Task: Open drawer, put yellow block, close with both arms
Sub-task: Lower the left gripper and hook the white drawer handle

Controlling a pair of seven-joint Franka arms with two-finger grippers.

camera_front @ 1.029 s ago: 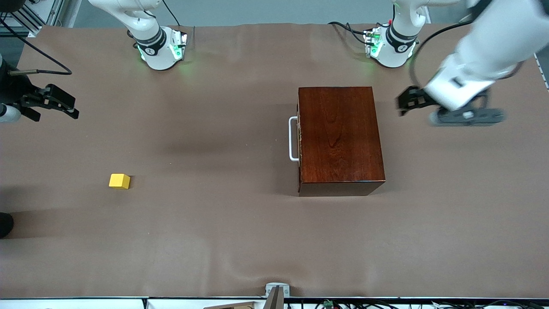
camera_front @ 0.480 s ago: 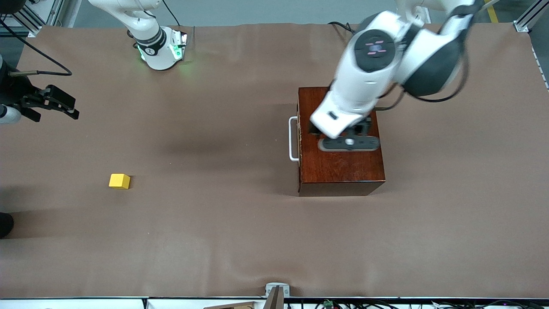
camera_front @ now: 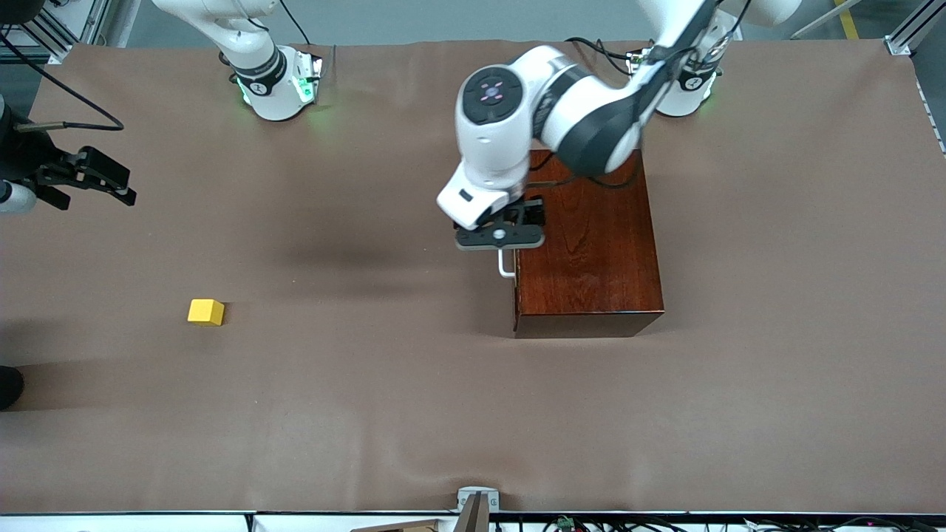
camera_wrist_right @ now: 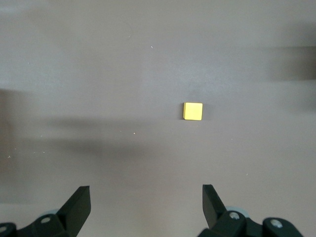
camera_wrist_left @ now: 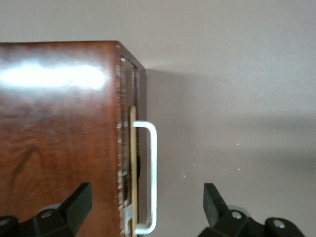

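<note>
text: none legible | labels: none | numbers: none

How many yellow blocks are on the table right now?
1. The yellow block lies on the bare brown table toward the right arm's end, well apart from the wooden box and nearer the front camera than its handle. Any inside the closed drawer would be hidden.

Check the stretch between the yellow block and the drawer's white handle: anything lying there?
Nothing: the front view shows only bare brown table cover between the yellow block and the handle.
</note>
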